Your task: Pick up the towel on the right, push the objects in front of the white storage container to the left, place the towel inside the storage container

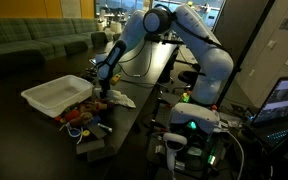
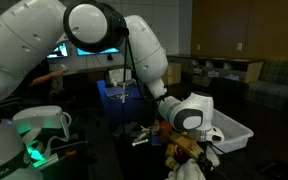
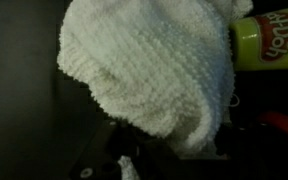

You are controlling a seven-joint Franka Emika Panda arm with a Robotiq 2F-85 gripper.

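Bunching white towel (image 3: 149, 70), nubby knit, softly rounded

Place: office lounge serving as a robot lab | Signs: green sofa (image 1: 34, 40) beyond the desk's (image 1: 144, 88) far edge; lit computer screen (image 1: 286, 98) off its near corner; Panda arm (image 1: 199, 45) mounted alongside.

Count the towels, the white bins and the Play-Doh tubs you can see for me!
Towels: 1, the white towel
Bins: 1, the white storage container
Play-Doh tubs: 1, the yellow Play-Doh tub
Total: 3
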